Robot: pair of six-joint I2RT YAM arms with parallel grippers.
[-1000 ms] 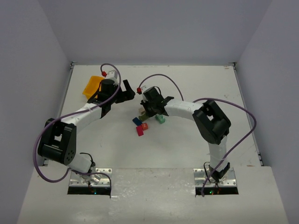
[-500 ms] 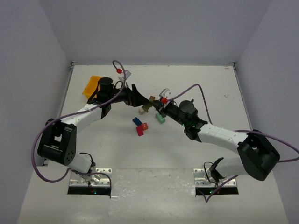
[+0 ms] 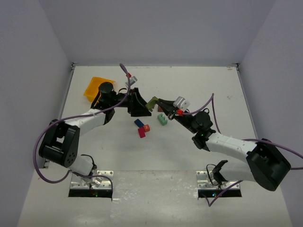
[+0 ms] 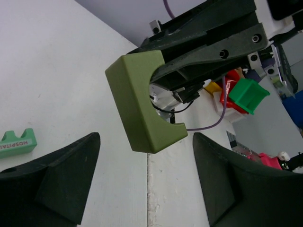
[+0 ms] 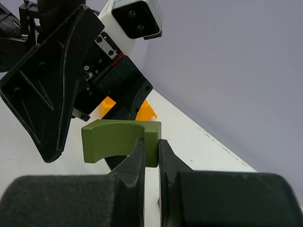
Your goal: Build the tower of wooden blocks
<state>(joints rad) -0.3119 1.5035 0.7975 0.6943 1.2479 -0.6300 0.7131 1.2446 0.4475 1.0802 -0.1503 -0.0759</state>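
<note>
The right gripper (image 5: 151, 143) is clamped on the olive block (image 5: 113, 137), its two fingers pinching one leg of the small arch, so the block hangs clear of the table (image 3: 118, 156) with its curved cut-out facing the gripper. The left gripper (image 4: 146, 136) meets the olive block from the opposite side. Its jaws stand apart, one on either side of the block, and the left wrist view shows a gap on both sides, so it is not touching the block.

On the table, seen from above, a teal block (image 3: 162, 119) lies just on the arm-base side of the olive block and a little to the right. It has a notched top and printed lettering on its face. A blue block (image 3: 138, 122), an orange block (image 3: 147, 127) and a red block (image 3: 141, 133) sit close together a little farther out, on the base side of the olive block and slightly to the left. A yellow-orange tray (image 3: 93, 86) lies well apart from the olive block, to the left and toward the far edge.
</note>
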